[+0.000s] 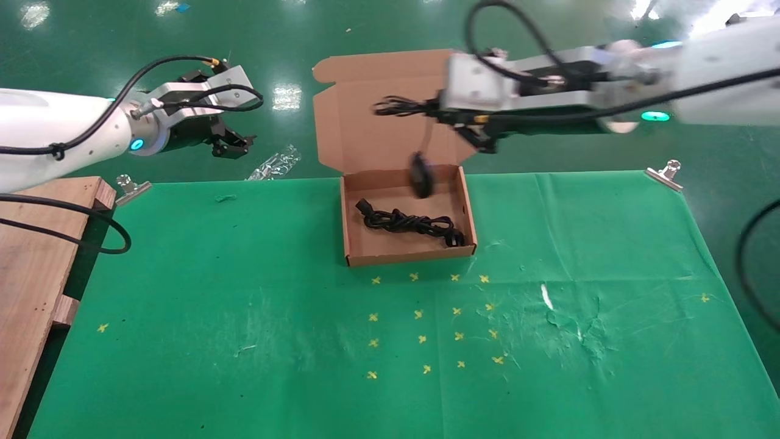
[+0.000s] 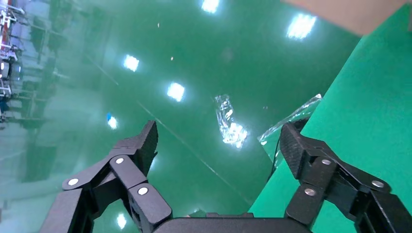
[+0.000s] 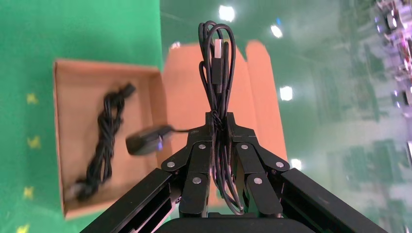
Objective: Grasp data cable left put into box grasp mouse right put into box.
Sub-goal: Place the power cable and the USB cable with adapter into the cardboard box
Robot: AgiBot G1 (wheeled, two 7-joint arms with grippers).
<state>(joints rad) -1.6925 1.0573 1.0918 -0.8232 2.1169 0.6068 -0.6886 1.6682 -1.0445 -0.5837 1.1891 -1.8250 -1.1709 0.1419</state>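
The light mouse (image 1: pixel 420 174) is dangled over the box (image 1: pixel 348 227) by its limp wire bundle (image 3: pixel 217 63), clamped in the right claw (image 3: pixel 221 127); swinging is likely. The left claw (image 2: pixel 218 145) is held apart, idle.

Mouse (image 1: pixel 420 174) motion-blurred, detail unreadable; wire bundle's lower end hidden inside right gripper (image 3: pixel 219 127).
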